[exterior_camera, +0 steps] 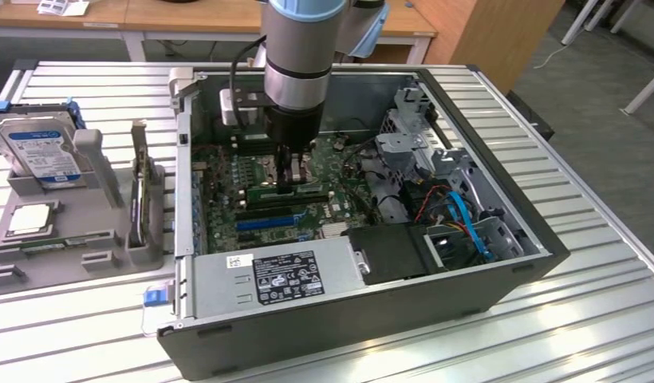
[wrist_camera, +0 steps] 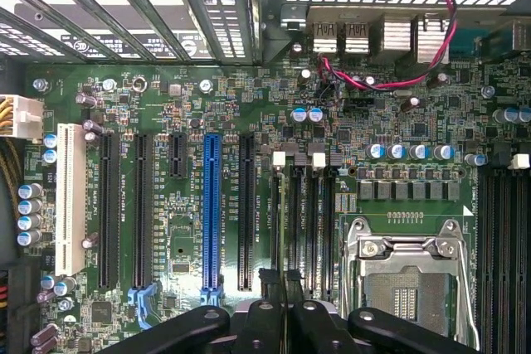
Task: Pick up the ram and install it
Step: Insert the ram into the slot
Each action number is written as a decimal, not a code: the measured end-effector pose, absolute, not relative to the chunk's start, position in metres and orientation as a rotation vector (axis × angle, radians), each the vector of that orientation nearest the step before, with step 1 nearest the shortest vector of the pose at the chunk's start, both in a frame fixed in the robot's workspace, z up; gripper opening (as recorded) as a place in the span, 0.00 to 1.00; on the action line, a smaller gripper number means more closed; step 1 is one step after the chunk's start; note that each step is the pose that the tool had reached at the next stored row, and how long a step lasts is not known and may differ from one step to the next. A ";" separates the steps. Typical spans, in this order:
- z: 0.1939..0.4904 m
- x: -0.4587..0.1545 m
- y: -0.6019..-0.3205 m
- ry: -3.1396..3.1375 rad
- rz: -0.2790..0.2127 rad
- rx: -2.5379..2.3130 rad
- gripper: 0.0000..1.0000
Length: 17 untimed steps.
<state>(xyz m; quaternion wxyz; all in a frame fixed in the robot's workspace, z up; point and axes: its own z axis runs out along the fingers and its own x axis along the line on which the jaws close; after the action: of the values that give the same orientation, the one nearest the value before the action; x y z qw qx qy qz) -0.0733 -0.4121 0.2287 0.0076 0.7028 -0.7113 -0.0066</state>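
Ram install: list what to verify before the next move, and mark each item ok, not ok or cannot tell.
1. Gripper shut: ok.
2. Ram under the gripper, lying along the memory slots: ok.
3. Ram pressed fully into its slot: cannot tell.
4. End clips latched on the ram: cannot tell.
5. Blue cables apart from the gripper: ok.

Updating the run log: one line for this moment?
hand shut | inside PC case, over motherboard slots | ram at fingertips | hold unclear
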 end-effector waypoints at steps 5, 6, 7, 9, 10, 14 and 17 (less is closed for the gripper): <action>0.229 -0.073 -0.413 -2.224 -0.020 2.197 0.12; 0.229 -0.073 -0.413 -2.224 -0.021 2.197 0.12; 0.229 -0.073 -0.413 -2.224 -0.021 2.197 0.12; 0.229 -0.073 -0.413 -2.224 -0.021 2.197 0.12; 0.229 -0.073 -0.413 -2.224 -0.021 2.197 0.12; 0.229 -0.073 -0.414 -2.224 -0.021 2.197 0.12; 0.229 -0.073 -0.414 -2.224 -0.021 2.197 0.12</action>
<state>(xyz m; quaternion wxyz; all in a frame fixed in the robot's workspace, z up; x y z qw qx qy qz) -0.0733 -0.4135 0.2287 0.0076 0.7028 -0.7113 -0.0066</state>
